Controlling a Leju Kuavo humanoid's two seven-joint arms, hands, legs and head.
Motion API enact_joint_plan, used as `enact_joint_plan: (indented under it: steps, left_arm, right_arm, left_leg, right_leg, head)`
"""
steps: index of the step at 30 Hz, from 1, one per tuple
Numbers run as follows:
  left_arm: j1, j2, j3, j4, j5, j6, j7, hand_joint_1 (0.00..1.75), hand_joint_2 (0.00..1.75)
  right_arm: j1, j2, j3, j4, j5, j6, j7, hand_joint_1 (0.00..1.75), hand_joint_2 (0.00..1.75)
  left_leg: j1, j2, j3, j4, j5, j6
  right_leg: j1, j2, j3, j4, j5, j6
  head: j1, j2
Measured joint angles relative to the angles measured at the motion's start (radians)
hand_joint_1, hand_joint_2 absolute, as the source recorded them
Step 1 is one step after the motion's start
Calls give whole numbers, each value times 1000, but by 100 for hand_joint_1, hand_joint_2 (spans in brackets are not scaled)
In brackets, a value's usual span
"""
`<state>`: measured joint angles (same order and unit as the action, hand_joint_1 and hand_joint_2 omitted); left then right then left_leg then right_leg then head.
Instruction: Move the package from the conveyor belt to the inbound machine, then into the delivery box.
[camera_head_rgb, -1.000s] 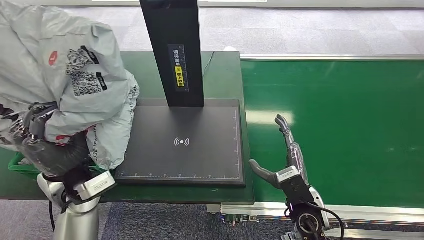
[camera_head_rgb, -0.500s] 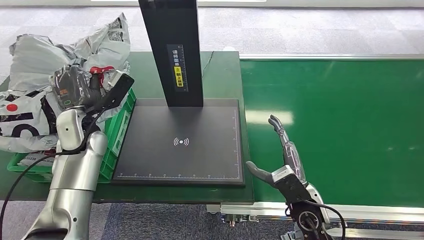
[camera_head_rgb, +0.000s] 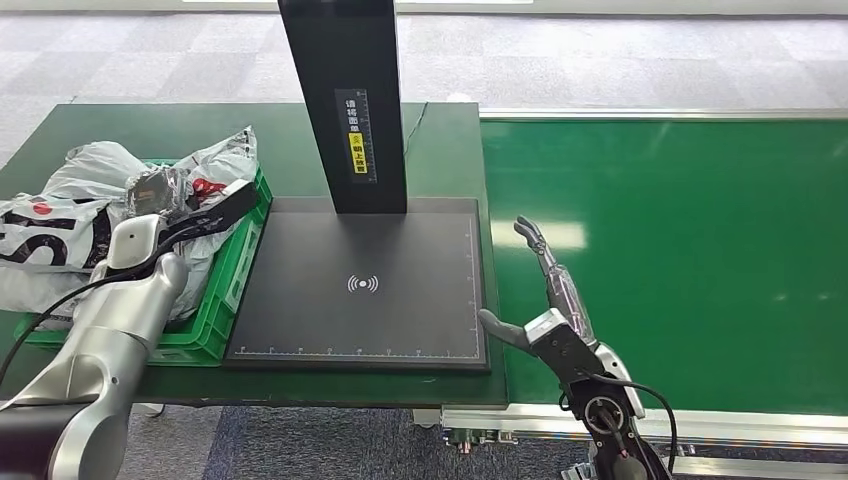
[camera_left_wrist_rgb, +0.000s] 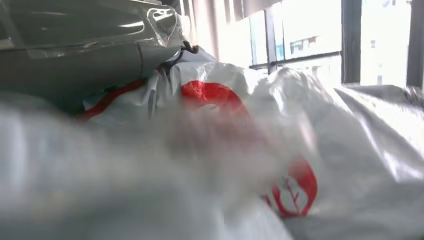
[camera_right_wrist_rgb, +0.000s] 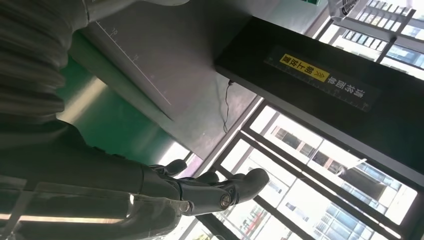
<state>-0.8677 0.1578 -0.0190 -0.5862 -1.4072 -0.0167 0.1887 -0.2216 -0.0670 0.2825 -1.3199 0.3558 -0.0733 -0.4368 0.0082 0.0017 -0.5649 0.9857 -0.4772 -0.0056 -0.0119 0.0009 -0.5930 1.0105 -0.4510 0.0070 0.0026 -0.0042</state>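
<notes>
Leftmost, the green delivery box (camera_head_rgb: 237, 270) sits at the left end of my table (camera_head_rgb: 130, 125), its right wall just beside the left edge of the black inbound machine (camera_head_rgb: 400, 310). Bare green tabletop runs behind the box toward the far edge.

Inside the box lies the grey package (camera_head_rgb: 70, 215), crumpled, rising above the rim and spilling over the box's left side. My left robot hand (camera_head_rgb: 160, 192) is down on top of it, touching the plastic near the box's right wall; whether the fingers grasp the bag or merely rest on it I cannot tell, since the wrist view is a blur of grey film. On the package I see red round marks, one with a leaf-like figure (camera_left_wrist_rgb: 295, 187), and large black characters I cannot read.

At the middle, the machine's flat pad carries a white wireless symbol (camera_head_rgb: 363, 284) and ruler ticks along its edges. Its black post (camera_head_rgb: 345, 100) bears white vertical characters and a yellow label, too small to read.

Rightward, the green conveyor belt (camera_head_rgb: 700, 250) is flat and wide. My right robot hand (camera_head_rgb: 550, 300) hovers over the belt's near left corner, just beside the machine, fingers spread and holding nothing.
</notes>
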Motion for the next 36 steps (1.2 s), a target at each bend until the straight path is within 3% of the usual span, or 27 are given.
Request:
enact_joint_plan:
  steps: [5,6,9,10,12,16,22,26,33,36]
  left_arm:
    - [-25,17,-62,64,-36,-94,-11,175,175]
    - [-28,18,-70,72,-35,-95,-14,146,175]
    - [-36,17,-87,88,-28,-74,-13,16,175]
    - [-37,16,-90,91,-24,-54,-4,1,175]
    - [-34,12,-93,95,-6,19,27,0,175]
    - [-8,-5,-71,87,100,251,25,0,0]
    - [76,-53,-28,-7,329,507,-178,0,0]
    - [180,-101,-20,-157,550,593,-312,0,0]
    - [369,-161,-46,-444,755,628,-472,0,0]
    - [444,-183,-79,-563,914,554,-542,0,0]
  right_arm:
    - [-24,4,11,39,-3,6,-10,0,175]
    - [-25,4,12,44,-4,5,-11,0,175]
    - [-25,5,12,54,-5,4,-12,0,175]
    - [-23,5,12,56,-6,4,-12,0,175]
    - [-19,5,12,57,-5,2,-10,0,175]
    - [-2,4,12,50,3,-6,20,0,175]
    - [23,2,9,24,3,-13,40,0,175]
    - [37,1,6,9,0,-26,42,0,175]
    - [61,0,1,-16,-14,-49,37,0,175]
    - [66,0,-5,-25,-34,-51,21,0,175]
  left_leg:
    - [0,0,2,0,0,0]
    - [0,0,2,0,0,0]
    - [0,-1,3,0,0,0]
    - [0,-1,3,0,0,0]
    - [0,-1,3,0,0,0]
    - [0,-1,2,0,0,0]
    - [0,-1,0,0,0,0]
    - [0,0,0,0,-1,0]
    - [0,0,0,0,-1,0]
    - [0,0,-1,0,-1,0]
  right_leg:
    - [0,0,2,0,0,0]
    - [0,0,2,0,0,0]
    - [0,0,3,0,0,0]
    - [0,-1,3,0,0,0]
    - [0,-1,3,0,0,0]
    - [0,-1,2,0,0,0]
    - [0,-1,0,0,0,0]
    - [0,0,-1,0,0,0]
    - [0,0,-1,0,0,0]
    - [0,0,-1,-1,0,0]
  head:
    - [0,0]
    - [0,0]
    - [0,0]
    - [0,0]
    - [0,0]
    - [0,0]
    - [0,0]
    - [0,0]
    - [0,0]
    - [0,0]
